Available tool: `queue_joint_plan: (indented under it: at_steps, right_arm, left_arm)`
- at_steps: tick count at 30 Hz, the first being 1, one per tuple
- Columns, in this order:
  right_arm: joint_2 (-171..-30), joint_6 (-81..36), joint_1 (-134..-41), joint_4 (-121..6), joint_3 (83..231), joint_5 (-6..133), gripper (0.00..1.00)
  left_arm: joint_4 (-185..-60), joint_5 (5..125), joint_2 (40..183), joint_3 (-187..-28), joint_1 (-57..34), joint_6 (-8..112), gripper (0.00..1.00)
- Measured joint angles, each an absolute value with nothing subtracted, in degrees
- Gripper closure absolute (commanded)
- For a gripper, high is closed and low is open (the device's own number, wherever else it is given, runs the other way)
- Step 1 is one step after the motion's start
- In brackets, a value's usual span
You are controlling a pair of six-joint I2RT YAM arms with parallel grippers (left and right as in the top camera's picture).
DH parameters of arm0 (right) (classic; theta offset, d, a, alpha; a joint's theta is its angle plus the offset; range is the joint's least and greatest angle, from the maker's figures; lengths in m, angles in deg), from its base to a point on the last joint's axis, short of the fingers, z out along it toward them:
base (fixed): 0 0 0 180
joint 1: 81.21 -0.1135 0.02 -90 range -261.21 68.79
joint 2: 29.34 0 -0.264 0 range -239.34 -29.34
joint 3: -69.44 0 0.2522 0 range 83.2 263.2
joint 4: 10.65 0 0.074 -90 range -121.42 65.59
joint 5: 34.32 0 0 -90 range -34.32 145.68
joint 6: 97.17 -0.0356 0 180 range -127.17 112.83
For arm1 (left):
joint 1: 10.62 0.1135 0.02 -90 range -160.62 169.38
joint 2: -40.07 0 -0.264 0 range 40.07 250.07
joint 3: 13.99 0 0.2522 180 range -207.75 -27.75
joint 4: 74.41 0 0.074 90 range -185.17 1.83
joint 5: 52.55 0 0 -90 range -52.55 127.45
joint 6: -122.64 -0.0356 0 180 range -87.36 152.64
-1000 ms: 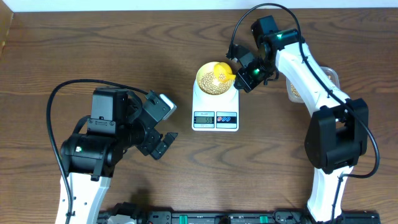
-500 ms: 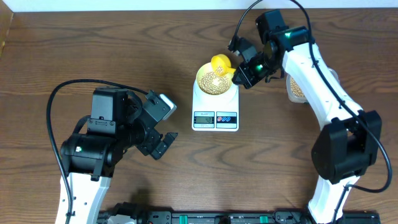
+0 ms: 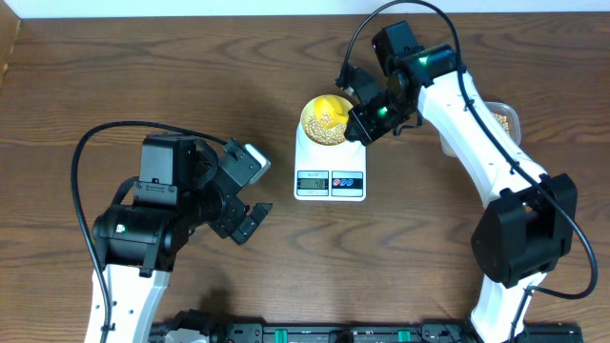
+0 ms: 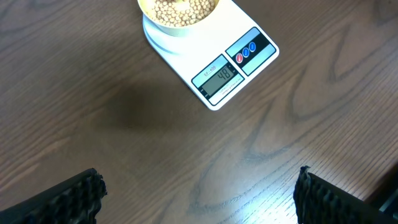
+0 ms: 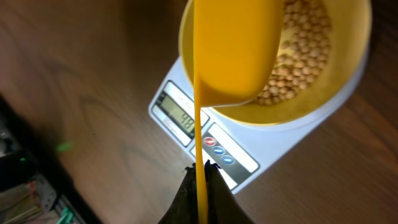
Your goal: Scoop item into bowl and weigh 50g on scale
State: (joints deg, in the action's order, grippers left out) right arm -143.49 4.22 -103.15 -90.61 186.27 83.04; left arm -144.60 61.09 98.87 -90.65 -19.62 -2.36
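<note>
One scale (image 3: 330, 171) sits toward the far edge of the surface (image 3: 143, 76) in our overhead view, the bowl (image 3: 305, 121) of beans (image 3: 322, 132) on its platform. The right end effector (image 3: 359, 117) pinches a yellow spoon (image 3: 330, 103) tipped over the bowl; the left end effector (image 3: 250, 195) is spread, well apart. From the left wrist we see scale and bowl beyond its fingers (image 4: 62, 199). From the right wrist, the spoon's cup hangs over the beans.

Bowl (image 3: 306, 125) of beans (image 3: 330, 133) on scale (image 3: 330, 163), right gripper (image 3: 366, 121) holding spoon (image 3: 329, 106) above
</note>
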Motion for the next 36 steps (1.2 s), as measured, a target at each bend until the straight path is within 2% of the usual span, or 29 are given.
queue_joint_plan:
  at_steps: [5,21,36]
  right_arm:
    - [-143.44,3.74,-103.21,-89.84,186.27,75.56,0.99]
    - [-141.78,1.38,-105.20,-89.43,186.33,66.29,0.99]
    - [-141.78,1.75,-106.05,-87.16,186.35,68.61,0.99]
  left_arm:
    - [-144.60,61.09,98.87,-90.65,-19.62,-2.36,0.01]
    - [-144.60,61.09,98.87,-90.65,-19.62,-2.36,0.01]
    - [-144.60,61.09,98.87,-90.65,-19.62,-2.36,0.01]
